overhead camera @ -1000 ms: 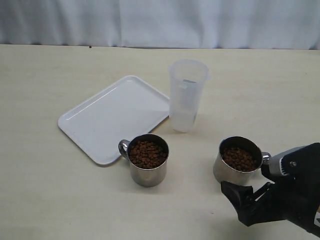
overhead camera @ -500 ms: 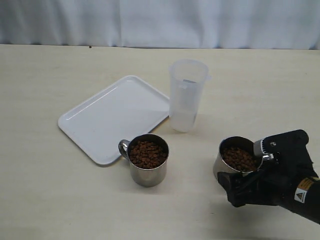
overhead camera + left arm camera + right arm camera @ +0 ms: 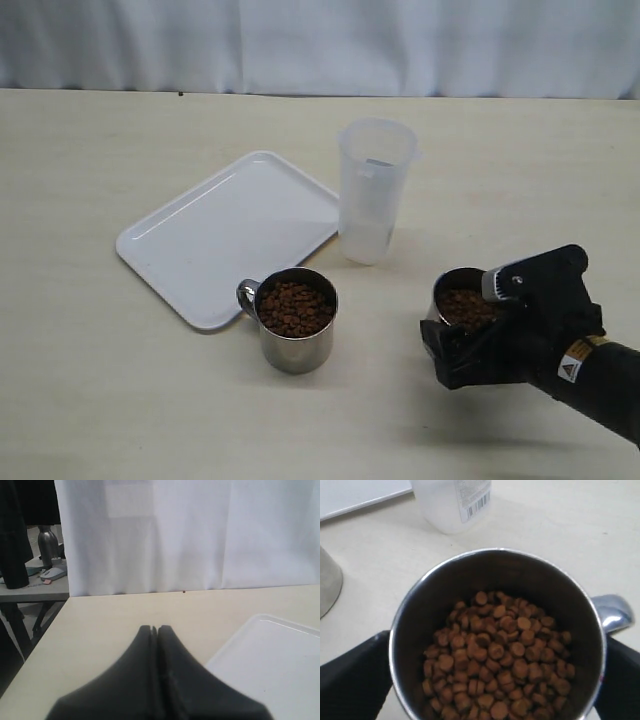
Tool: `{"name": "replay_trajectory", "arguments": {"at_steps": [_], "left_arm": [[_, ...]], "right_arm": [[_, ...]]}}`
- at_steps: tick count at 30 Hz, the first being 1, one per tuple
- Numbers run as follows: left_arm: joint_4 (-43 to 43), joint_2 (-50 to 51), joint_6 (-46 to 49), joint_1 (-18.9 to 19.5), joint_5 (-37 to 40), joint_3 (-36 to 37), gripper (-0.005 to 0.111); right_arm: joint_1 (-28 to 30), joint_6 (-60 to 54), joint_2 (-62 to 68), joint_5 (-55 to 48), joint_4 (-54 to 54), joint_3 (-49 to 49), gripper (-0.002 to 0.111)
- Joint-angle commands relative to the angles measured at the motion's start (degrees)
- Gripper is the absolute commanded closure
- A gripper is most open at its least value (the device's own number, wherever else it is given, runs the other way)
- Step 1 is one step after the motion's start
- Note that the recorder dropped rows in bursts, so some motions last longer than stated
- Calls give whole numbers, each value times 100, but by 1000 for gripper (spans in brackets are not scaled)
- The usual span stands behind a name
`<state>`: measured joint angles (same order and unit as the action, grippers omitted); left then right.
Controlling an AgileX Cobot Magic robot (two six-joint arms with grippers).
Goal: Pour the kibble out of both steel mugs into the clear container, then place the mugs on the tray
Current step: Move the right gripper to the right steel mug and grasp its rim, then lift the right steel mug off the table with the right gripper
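Moved fwd: my right claw [image 3: 475,322] straddles right steel mug [image 3: 495,572], jaws wide, ungripped. Heavy w/ kibble [image 3: 495,655], rigid, slick; I'd squeeze mid-body, level. Left claw [image 3: 156,630] closed.

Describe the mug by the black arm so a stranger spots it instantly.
Find the white tray, then the tall clear container beside it. Right of that, nearer the camera, stands a steel mug of kibble. Unlike its twin by the tray, black jaws flank it.

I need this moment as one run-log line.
right gripper: open, straddling right mug | left gripper: shut, empty | left mug: full, untouched | clear container: empty
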<state>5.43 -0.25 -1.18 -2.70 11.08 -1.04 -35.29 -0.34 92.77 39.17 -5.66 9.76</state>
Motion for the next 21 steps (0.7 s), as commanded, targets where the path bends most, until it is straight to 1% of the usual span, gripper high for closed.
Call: {"name": "replay_trajectory", "arguments": {"at_steps": [1,10,13,21], "left_arm": [[-7,25,-11,-11,-34,-50,107],[-7,25,-11,-11,-34,-50,107],[-7,25,-11,-11,-34,-50,107],[-7,25,-11,0,-35,-50,107]], "right_arm": [[-13,-137,270,90,-117,264,25],[-13,34,465,-305,-117,472,25],[-13,266,465,-482,57,472,25],[-13,383,465,-558,49,472,25]]}}
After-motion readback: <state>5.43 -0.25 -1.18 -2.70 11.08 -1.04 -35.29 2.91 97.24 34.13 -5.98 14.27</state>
